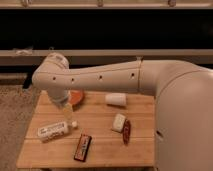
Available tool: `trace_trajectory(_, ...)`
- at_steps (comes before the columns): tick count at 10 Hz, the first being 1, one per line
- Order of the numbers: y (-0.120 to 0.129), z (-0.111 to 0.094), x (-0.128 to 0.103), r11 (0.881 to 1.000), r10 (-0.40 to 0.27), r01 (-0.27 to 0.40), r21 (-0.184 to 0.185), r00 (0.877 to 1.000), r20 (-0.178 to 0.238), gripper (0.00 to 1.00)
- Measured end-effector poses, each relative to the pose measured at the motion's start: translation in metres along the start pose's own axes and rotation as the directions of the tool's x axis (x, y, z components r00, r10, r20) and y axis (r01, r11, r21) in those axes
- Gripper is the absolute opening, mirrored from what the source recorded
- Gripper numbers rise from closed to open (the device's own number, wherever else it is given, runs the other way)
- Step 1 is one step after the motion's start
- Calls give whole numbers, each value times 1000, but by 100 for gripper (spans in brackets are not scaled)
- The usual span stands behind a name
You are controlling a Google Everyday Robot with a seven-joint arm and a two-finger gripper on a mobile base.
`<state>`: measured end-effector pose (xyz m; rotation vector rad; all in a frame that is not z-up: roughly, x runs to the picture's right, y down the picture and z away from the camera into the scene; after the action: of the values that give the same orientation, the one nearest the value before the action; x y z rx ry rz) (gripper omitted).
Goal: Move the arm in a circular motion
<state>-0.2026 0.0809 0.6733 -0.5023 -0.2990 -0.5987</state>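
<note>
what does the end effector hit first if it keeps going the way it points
Pointing down over the wooden table, the end effector would likely meet the tabletop beside the cap of the white bottle; depth is unclear.
</note>
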Motion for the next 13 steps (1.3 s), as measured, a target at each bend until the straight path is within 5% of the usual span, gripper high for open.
trace_trajectory(10, -1, 0, 1, 1000, 1, -1, 1, 1000, 0, 80)
trace_trajectory(13, 21, -4, 6, 999, 21, -22, 42, 1000, 23, 80)
